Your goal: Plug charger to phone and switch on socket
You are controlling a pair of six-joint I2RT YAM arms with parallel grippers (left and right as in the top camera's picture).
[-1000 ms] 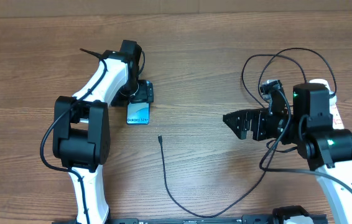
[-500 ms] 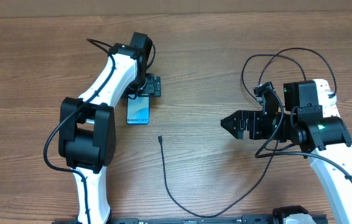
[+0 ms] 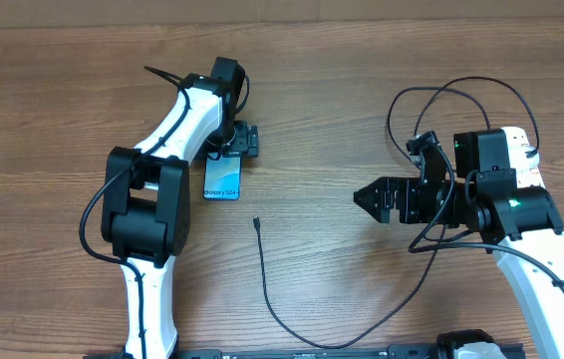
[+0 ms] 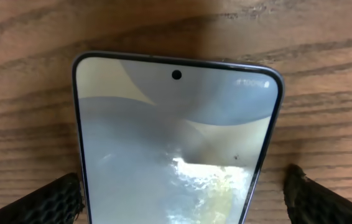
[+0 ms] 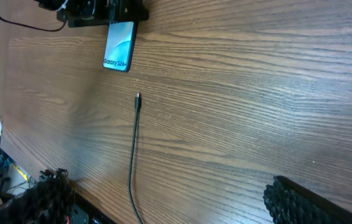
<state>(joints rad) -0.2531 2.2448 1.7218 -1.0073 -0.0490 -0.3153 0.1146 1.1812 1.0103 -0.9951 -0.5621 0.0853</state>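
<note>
We see the left gripper (image 3: 234, 143) released, its fingers (image 4: 51, 200) spread to either side of the phone (image 3: 221, 179), which lies flat on the table (image 3: 362, 80) directly beneath it. One finger sits just beside the phone's edge and the other stands apart from it, so nothing is grasped. Compared with a second ago, this gripper has drawn back toward the phone's far end and more of the screen shows beyond its fingertips. The left elbow has also swung inward. The phone itself has not moved.

The right gripper (image 3: 358, 196) is also released, jaws wide and empty. It points toward the charger (image 3: 265, 271), which lies well ahead of it and untouched. Since a second ago it has shifted only slightly, and in the last half second hardly at all. From its wrist we see the charger's connector tip in front of the fingers and the phone farther ahead, the two apart. The socket (image 3: 524, 143) lies behind this gripper, mostly hidden under the right arm.
</note>
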